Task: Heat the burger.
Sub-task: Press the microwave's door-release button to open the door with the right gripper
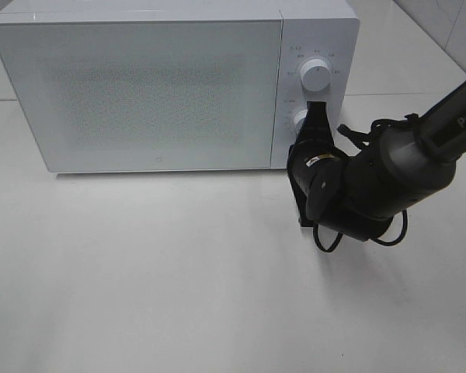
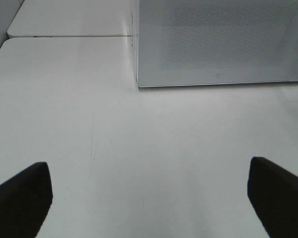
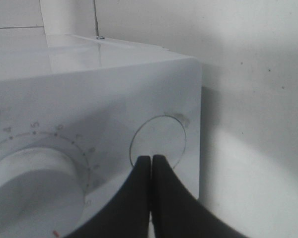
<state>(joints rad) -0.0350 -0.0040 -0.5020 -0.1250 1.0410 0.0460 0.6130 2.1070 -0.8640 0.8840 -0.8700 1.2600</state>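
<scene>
Table (image 1: 140, 272): white and flat, under the microwave (image 1: 326, 23) and out in front of it.
Left gripper (image 2: 149, 198): spread wide, with nothing between its two black fingers. It hangs low over the table in front of the microwave, on the door side, well apart from it.
Right arm (image 1: 396, 163): black, with looped cables, stretching across from the knob side of the microwave.
Right gripper (image 3: 151, 159): pinched tight, its two fingers pressed together with nothing between them. Its tips point at the microwave's knob panel.
Round button (image 3: 158, 141): a flat circle low on the microwave's panel, at the end near the table. The gripper tips sit right at its rim. I cannot tell if they push on it.
Lower knob (image 3: 35, 186): white, with numbers around it, just beside the button.
Upper knob (image 1: 316, 75): white, higher on the same panel.
Door (image 1: 140, 93): closed, pale and dotty, so I cannot see inside the microwave.
Burger: hidden from every view, so I cannot tell where it is.
</scene>
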